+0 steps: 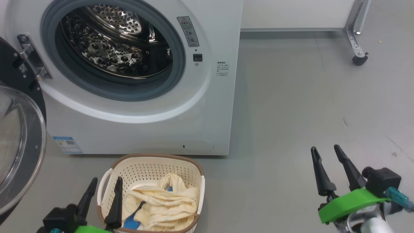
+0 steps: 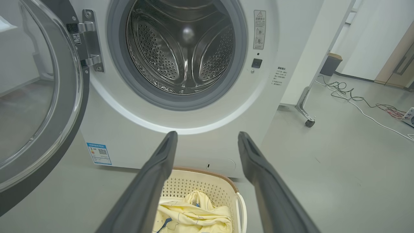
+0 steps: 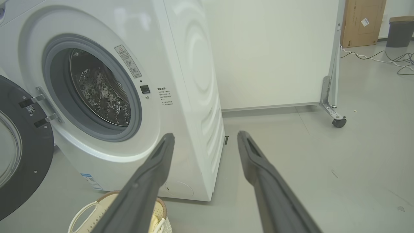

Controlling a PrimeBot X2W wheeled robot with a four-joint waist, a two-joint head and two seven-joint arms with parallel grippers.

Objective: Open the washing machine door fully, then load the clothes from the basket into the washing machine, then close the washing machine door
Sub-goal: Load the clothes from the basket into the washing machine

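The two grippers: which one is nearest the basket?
The left gripper: it is open over the left rim of the basket, beside the clothes; the right gripper is over the floor.

Looks like lab or test room: washing machine [image 3: 194, 81] standing free on bare grey floor [image 1: 291, 113], white partition [image 3: 275, 55] on castor [image 3: 339, 122] beside it, loose cables [image 2: 355, 100] trailing across floor, cardboard box [image 3: 364, 22] and grey bin [image 3: 400, 30] beyond partition.

Wheeled partition [image 2: 307, 48]; cables [image 2: 337, 86] on floor [image 2: 323, 168] nr bin [image 2: 330, 63].
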